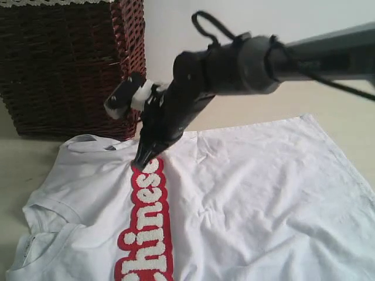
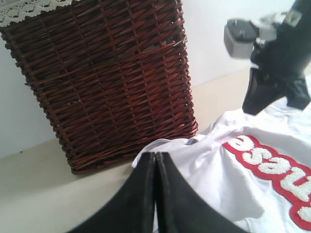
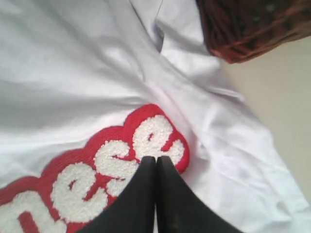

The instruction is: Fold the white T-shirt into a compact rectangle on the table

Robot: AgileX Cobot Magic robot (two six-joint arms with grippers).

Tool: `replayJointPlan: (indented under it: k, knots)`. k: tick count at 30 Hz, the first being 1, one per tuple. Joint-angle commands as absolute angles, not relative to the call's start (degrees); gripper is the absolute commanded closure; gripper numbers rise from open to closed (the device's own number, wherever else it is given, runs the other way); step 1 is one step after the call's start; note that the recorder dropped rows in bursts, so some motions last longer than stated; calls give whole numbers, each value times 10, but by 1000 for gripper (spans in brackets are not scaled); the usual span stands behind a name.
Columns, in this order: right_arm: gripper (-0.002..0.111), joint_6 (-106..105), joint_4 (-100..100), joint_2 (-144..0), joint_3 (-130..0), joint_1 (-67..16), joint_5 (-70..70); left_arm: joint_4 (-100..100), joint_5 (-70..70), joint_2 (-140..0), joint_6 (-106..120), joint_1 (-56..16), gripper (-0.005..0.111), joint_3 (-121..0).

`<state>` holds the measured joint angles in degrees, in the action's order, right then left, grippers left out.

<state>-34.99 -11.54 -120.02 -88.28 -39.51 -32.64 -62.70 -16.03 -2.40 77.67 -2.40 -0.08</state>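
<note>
The white T-shirt (image 1: pixel 263 193) lies spread front side up on the table (image 1: pixel 17 170), with red-outlined fuzzy lettering (image 1: pixel 149 234) running toward the near edge. My right gripper (image 1: pixel 142 162) reaches across from the right and is shut, its tips at the last letter of the lettering (image 3: pixel 155 141), with nothing seen between the fingers. In the right wrist view the right gripper (image 3: pixel 155 158) points down at the shirt (image 3: pixel 73 73). My left gripper (image 2: pixel 155 154) is shut and holds nothing. It hovers by the shirt's sleeve edge (image 2: pixel 170 145). It is out of the exterior view.
A dark brown wicker basket (image 1: pixel 64 64) stands at the back left, close to the shirt's sleeve; the left wrist view shows the basket (image 2: pixel 107 82) straight ahead. Bare table (image 2: pixel 43 184) lies beside it. The right arm (image 2: pixel 277 53) hangs over the shirt.
</note>
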Motion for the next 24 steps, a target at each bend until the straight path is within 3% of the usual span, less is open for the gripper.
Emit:
replayJointPlan:
  k: [1,11,24]
  knots:
    - [108,-348,-64,-1149,-884,-364,-391,-626,-160,-20,777,-25,107,0]
    - [108,-326,-58,-1210,-843,-151,-413,-626,-160,-20,777,-25,107,0]
    - [108,-329,-69,-1298,-832,-52,-351,-626,-160,-20,777,-25,107,0]
